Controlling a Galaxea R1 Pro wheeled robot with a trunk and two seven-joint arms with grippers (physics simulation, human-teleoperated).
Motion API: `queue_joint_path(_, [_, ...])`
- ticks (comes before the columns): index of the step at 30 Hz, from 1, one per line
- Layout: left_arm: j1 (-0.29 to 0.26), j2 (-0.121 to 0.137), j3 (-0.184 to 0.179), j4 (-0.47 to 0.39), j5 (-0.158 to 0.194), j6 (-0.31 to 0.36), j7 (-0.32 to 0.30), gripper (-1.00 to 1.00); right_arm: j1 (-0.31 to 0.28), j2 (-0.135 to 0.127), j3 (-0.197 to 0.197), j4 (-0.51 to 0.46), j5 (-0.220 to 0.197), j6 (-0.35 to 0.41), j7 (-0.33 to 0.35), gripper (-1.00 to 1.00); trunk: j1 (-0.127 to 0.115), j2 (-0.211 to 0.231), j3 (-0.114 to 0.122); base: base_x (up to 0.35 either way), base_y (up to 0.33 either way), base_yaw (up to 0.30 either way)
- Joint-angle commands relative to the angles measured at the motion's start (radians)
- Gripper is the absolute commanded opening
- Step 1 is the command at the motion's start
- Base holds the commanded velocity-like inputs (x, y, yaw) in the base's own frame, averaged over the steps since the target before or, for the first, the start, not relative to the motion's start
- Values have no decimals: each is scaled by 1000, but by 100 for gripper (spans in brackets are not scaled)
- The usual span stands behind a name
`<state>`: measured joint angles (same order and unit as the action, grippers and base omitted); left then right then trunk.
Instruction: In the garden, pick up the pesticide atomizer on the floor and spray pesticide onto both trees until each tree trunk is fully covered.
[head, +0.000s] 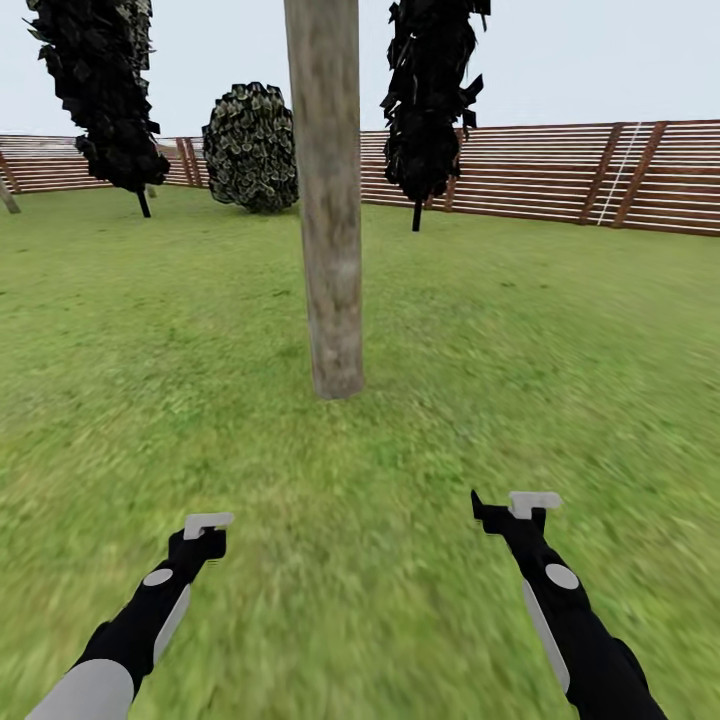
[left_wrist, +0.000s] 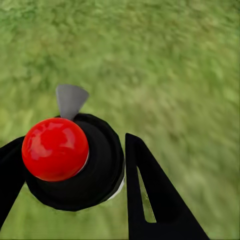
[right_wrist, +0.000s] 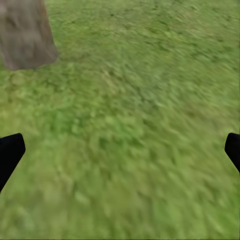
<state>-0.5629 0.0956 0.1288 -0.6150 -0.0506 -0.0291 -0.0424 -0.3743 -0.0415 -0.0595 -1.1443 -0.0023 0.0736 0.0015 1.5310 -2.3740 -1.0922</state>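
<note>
Atomizer (left_wrist: 75, 165), we judge, sits clamped between our left gripper's (head: 205, 532) fingers, held low facing the trunk (head: 325, 200) ahead, ready for spraying; the right gripper (head: 510, 512) is spread wide, empty.

Tree trunk (head: 328, 200) ahead on grass (head: 360, 500); fence (head: 560, 175) behind; bush (head: 250, 148) behind-left

Base of tree trunk (right_wrist: 26, 35) is seen at approx. 11 o'clock on grass (right_wrist: 135, 125); black fingertips (right_wrist: 10, 152) are spread wide at frame edges.
</note>
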Motion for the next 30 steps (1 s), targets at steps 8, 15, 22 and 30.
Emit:
queue_joint_path(8, [0, 0, 0, 0, 0, 0, 0, -100, 0, 0, 0, 0, 0, 0, 0, 100, 0, 0, 0, 339, 0, 0])
queue_joint_path(15, [0, 0, 0, 0, 0, 0, 1, -100, 0, 0, 1, 1, 0, 0, 0, 100, 0, 0, 0, 339, 69, 0])
queue_joint_path(22, [0, 0, 0, 0, 0, 0, 1, -100, 0, 0, 0, 0, 0, 0, 0, 100, 0, 0, 0, 339, 99, 7])
queue_joint_path(30, [0, 0, 0, 0, -1, 0, 1, -100, 0, 0, 0, 0, 1, 0, 0, 100, 0, 0, 0, 339, 35, 212])
